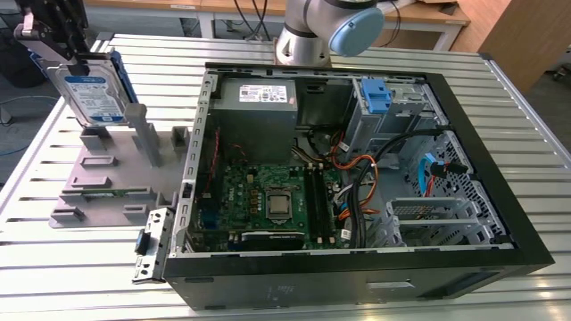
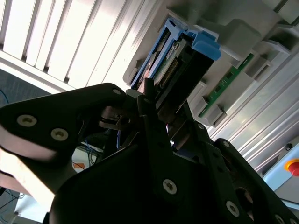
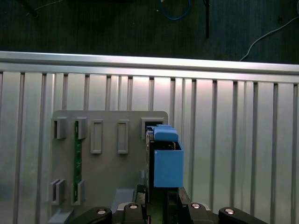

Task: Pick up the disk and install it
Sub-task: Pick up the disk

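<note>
With fingers (image 2: 152, 116) closed on the upper edge of the disk (image 1: 93, 97), lift straight up, likely best holding it upright until clear of the posts of the grey holder (image 1: 98, 180) on the counter (image 1: 71, 262).

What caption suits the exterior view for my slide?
Claw grips the upright disk at the grey holder plate, beside the open computer case on the slatted table.

Silver disk (image 1: 87, 110) with white-and-blue label (image 1: 91, 92), blue bracket (image 3: 167, 163); black gripper (image 1: 76, 65); grey rack (image 1: 107, 180); ribbed silver table (image 1: 53, 281); black computer case (image 1: 357, 281); green circuit board (image 1: 241, 200); orange cables (image 1: 366, 167).
</note>
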